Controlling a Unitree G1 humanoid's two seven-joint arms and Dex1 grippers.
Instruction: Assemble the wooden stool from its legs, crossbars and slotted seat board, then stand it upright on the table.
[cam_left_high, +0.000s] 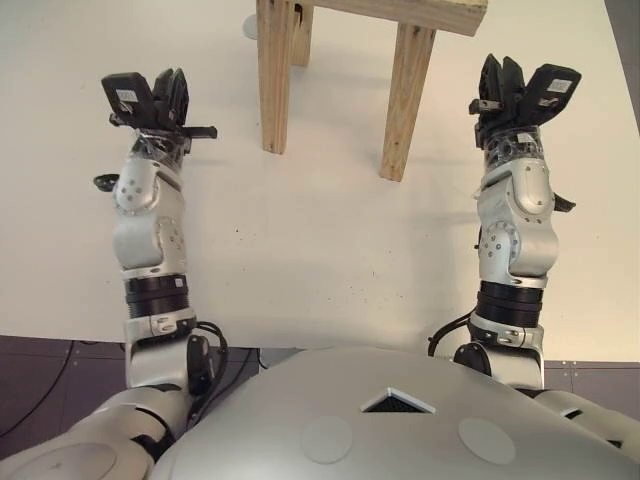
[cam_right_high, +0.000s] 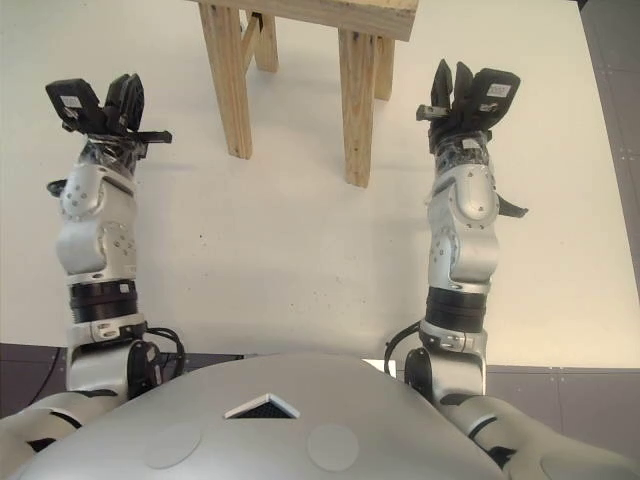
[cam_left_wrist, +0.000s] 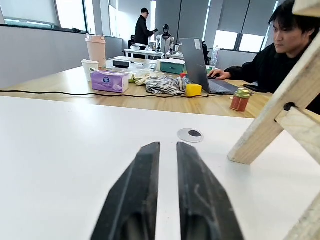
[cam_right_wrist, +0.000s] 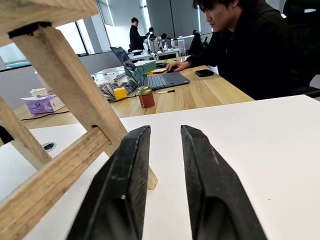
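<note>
The left gripper (cam_left_high: 172, 85) is hovering at 10 o'clock over the white table (cam_left_high: 330, 260), fingers barely apart, gripping nothing. The assembled stool (cam_left_high: 274, 90) is standing upright at 12 o'clock. The right gripper (cam_left_high: 497, 78) is hovering at 2 o'clock, fingers apart and empty.

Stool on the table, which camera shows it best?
The right eye view. There the wooden stool stands upright on the white table with four legs and the seat's edge showing. The left eye view crops it tighter, showing fewer legs. Both wrist views catch close-up pieces of leg and crossbar.
</note>
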